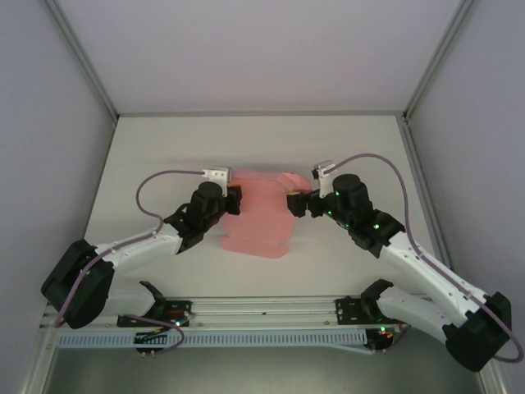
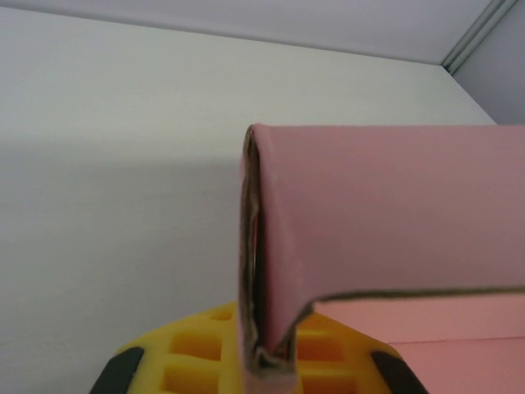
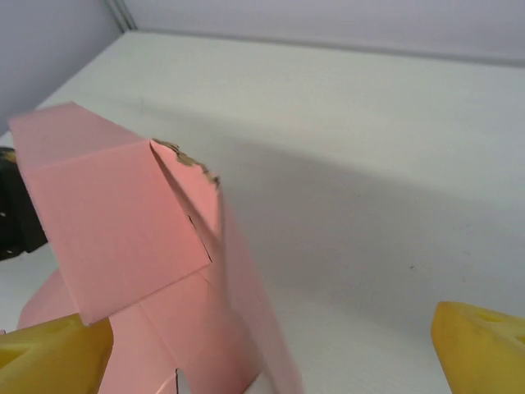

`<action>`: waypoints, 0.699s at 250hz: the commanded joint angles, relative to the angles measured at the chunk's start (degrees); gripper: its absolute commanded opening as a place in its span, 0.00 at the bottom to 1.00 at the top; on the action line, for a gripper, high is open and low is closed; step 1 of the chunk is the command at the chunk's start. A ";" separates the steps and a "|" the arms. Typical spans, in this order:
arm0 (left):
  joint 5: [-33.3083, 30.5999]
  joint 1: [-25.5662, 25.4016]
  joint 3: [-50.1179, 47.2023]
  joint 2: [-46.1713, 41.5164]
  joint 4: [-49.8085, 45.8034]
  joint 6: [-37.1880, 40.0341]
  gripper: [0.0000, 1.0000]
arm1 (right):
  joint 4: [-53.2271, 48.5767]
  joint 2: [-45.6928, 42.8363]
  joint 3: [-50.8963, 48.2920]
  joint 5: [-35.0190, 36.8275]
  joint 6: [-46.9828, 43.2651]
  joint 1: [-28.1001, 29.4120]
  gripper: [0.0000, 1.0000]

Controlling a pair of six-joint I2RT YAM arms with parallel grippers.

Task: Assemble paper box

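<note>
On white table (image 1: 164,148), left pincer (image 1: 236,200) clamped on pink paper box (image 1: 262,217), right pincer (image 1: 294,203) apart.

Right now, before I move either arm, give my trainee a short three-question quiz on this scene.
1. True or false: the left gripper is shut on an edge of the paper box.
2. The right gripper stands: A wide open, B shut on the box, C shut on nothing.
3. Fill in: the box's card is ____ in colour.
Key: 1 true; 2 A; 3 pink.
</note>
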 commanded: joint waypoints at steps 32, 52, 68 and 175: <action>-1.81 -0.18 2.06 1.78 0.03 -0.38 0.00 | -2.31 -8.97 -3.33 7.99 4.38 0.07 1.00; -1.34 -0.21 2.18 2.12 0.03 -0.07 0.00 | -0.27 -9.00 -3.47 9.82 5.90 0.08 1.00; -0.19 -0.19 1.94 2.16 0.31 0.52 0.00 | 1.71 -7.66 -2.83 11.24 6.15 0.18 1.00; 4.31 -0.47 0.75 2.62 2.99 -0.28 0.00 | 13.86 10.59 -0.53 7.19 13.05 0.18 1.00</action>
